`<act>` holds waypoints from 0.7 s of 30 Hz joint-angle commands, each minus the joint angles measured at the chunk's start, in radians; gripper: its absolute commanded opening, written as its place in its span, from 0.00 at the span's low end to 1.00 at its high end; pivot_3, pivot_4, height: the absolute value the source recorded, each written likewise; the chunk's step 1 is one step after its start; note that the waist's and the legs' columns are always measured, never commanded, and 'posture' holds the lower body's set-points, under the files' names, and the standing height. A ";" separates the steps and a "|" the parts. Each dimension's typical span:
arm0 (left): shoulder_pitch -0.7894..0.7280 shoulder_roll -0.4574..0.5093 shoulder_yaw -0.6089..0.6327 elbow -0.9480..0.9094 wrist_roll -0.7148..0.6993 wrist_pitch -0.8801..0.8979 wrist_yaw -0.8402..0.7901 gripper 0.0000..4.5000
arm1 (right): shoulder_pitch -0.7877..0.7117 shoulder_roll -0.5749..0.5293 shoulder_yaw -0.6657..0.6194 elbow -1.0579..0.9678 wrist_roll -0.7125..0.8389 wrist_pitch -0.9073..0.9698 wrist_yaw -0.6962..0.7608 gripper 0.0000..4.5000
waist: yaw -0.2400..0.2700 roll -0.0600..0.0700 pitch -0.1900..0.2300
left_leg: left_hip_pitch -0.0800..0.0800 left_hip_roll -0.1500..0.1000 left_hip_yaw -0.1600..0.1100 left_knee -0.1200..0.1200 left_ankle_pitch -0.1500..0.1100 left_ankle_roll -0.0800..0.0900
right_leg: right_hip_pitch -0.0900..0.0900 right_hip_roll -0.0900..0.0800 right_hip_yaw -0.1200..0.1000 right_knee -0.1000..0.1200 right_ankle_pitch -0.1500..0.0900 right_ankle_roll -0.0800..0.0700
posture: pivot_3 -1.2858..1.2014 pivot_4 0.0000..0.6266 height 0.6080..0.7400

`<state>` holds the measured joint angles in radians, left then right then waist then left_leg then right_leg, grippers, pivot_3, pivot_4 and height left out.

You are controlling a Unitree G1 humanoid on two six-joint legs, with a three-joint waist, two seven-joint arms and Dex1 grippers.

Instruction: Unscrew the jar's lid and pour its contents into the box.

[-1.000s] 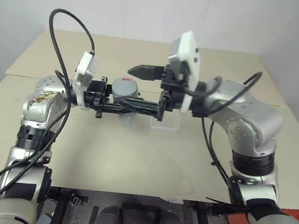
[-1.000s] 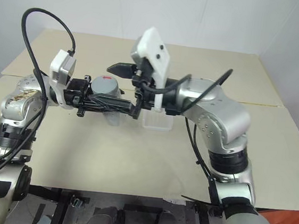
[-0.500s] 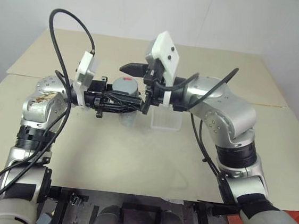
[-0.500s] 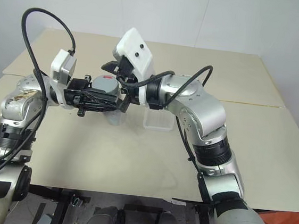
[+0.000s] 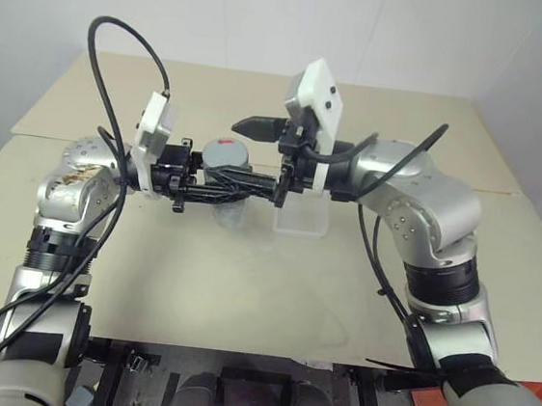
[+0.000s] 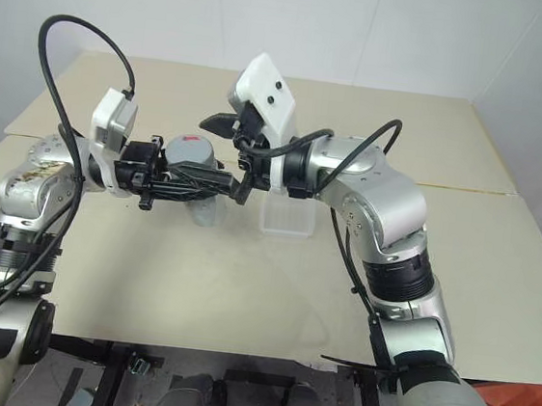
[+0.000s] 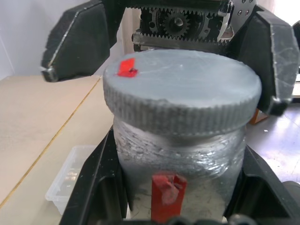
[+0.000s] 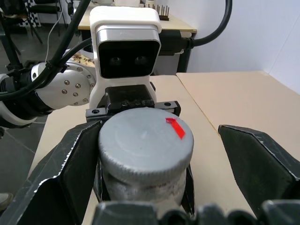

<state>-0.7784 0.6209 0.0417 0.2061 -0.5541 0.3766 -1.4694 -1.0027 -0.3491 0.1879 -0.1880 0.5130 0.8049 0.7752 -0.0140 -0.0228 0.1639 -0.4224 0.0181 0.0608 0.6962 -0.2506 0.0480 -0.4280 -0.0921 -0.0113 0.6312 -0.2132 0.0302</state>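
Your left end effector (image 5: pixel 216 189) is clamped on the jar (image 7: pixel 180 176), holding it upright above the middle of the tabletop (image 5: pixel 243 287) with the lid (image 7: pixel 182 89) screwed on, while your right end effector (image 8: pixel 145 159) stands spread wide with one finger (image 8: pixel 70 173) on each side of the lid, the one on one side close against its ribbed rim and the other well apart from it. You cannot make out the contents through the jar's wall. The box (image 5: pixel 301 218) sits on the tabletop just beside the jar, below your right wrist, with bare surface from there to the near edge and toward the far corners.
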 commanded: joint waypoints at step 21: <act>-0.007 0.017 0.021 -0.024 -0.027 -0.014 -0.021 0.45 | 0.025 -0.103 -0.099 -0.028 0.021 -0.010 -0.003 0.99 | 0.002 0.000 0.000 | 0.000 0.000 0.000 0.000 0.000 0.000 | 0.000 0.000 0.000 0.000 0.000 0.000 | 0.52 0.24 1.00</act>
<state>-0.7779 0.6330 0.0497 0.2134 -0.5538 0.3763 -1.4649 -0.9687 -0.4385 0.1403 -0.2060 0.5381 0.8051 0.7986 -0.0124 -0.0229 0.1639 -0.4225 0.0180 0.0609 0.6962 -0.2507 0.0480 -0.4279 -0.0924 -0.0113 0.6309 -0.2132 0.0302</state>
